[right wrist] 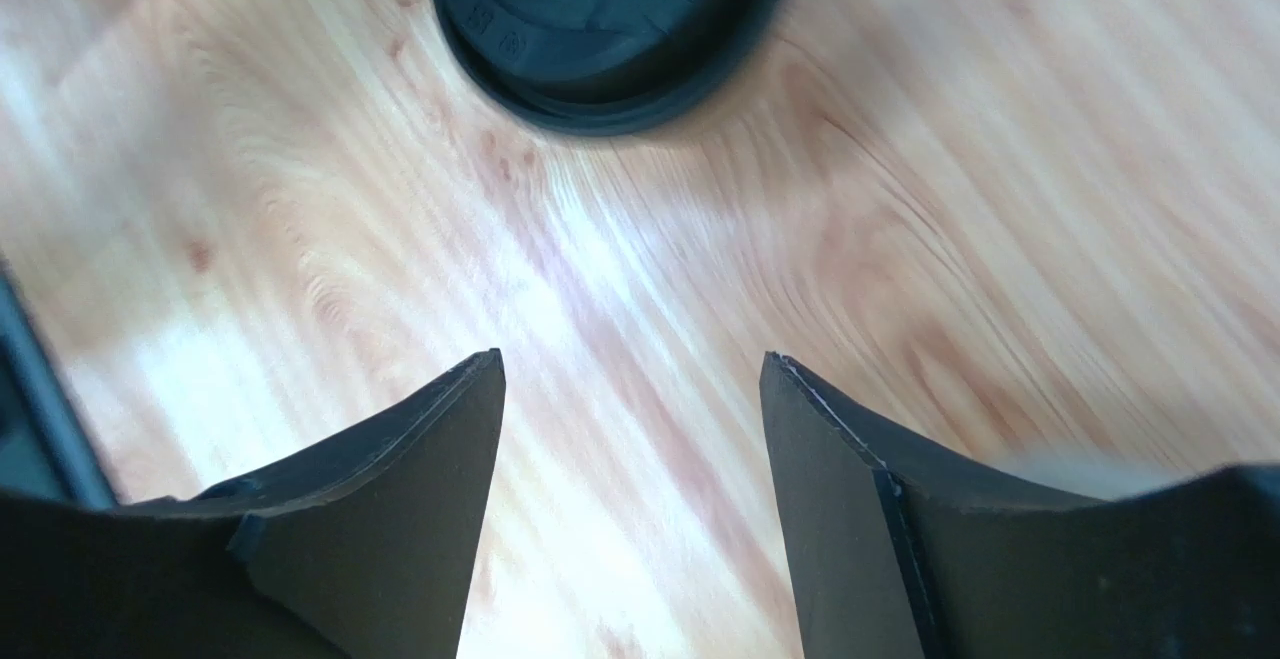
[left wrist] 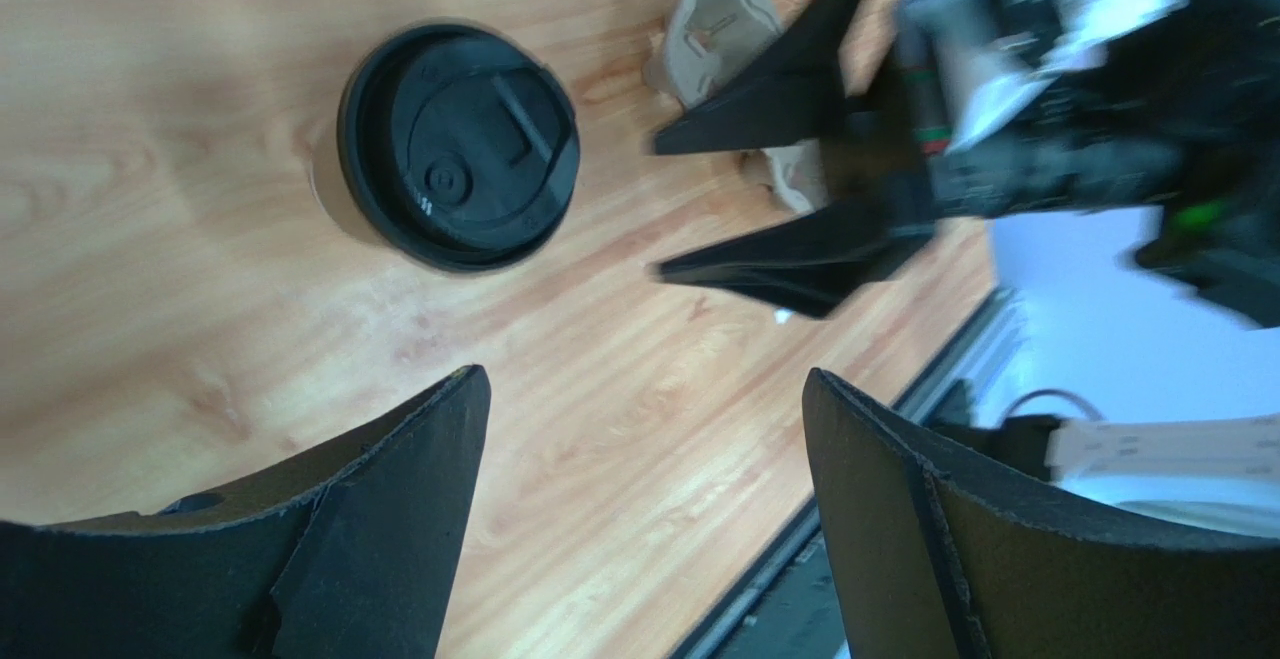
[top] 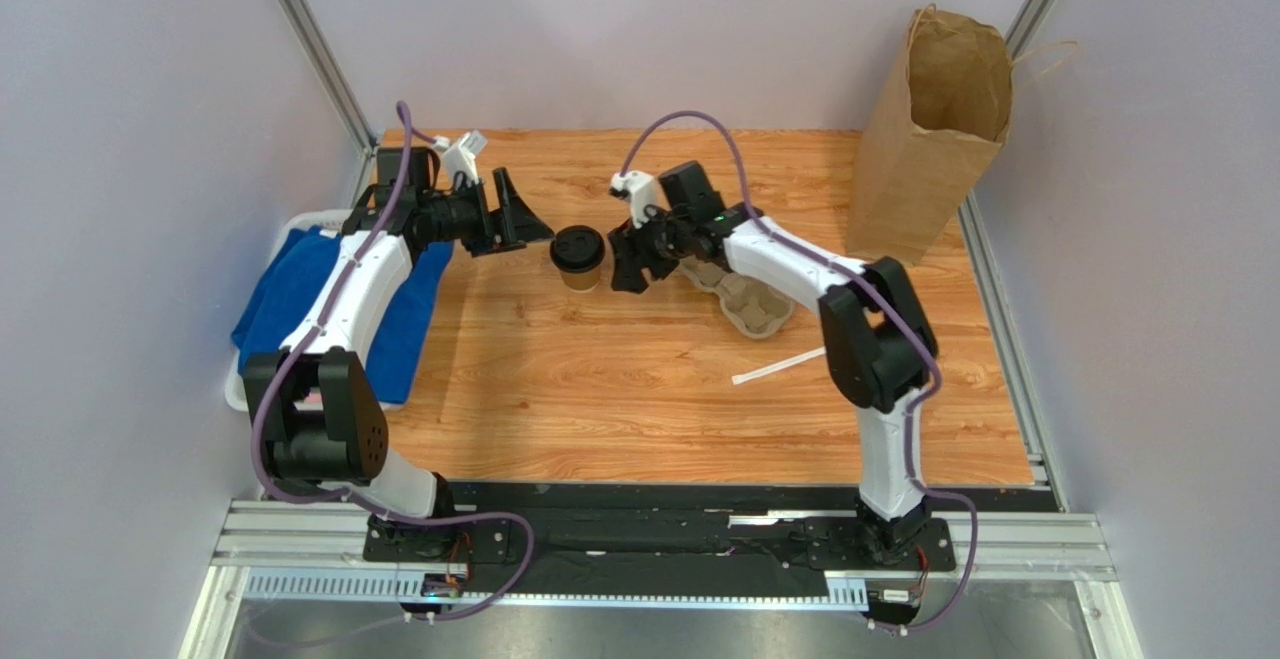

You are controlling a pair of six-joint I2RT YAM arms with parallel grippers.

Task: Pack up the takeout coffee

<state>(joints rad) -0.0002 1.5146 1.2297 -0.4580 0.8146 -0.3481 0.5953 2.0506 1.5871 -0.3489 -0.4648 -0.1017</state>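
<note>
Two black fingers (left wrist: pixel 376 539) of the left pincer (left wrist: pixel 643 389) up close, spread wide, nothing between them but bare wood. Holding nothing. Just past the tips and off to one side, the coffee cup (top: pixel 579 275), standing upright on the table (top: pixel 631 389), round black lid (left wrist: pixel 458 145) on top. Not touching either pincer.

Facing it from the other side of the cup, the right pincer (top: pixel 624 262), open too, empty as well. Cup close to its tips, not between them.

From above: cup near the middle of the table, right between the two pincers. Behind the right pincer, a grey-brown cup tray (top: pixel 759 310), partly hidden by the arm. Near the tray, a thin white stick (top: pixel 778 368) lying flat on the wood. Far back on the right, a tall brown paper bag (top: pixel 932 134), standing up, mouth open, well apart from the cup. Over on the left edge, a blue cloth (top: pixel 323 307), partly beneath the left arm.
</note>
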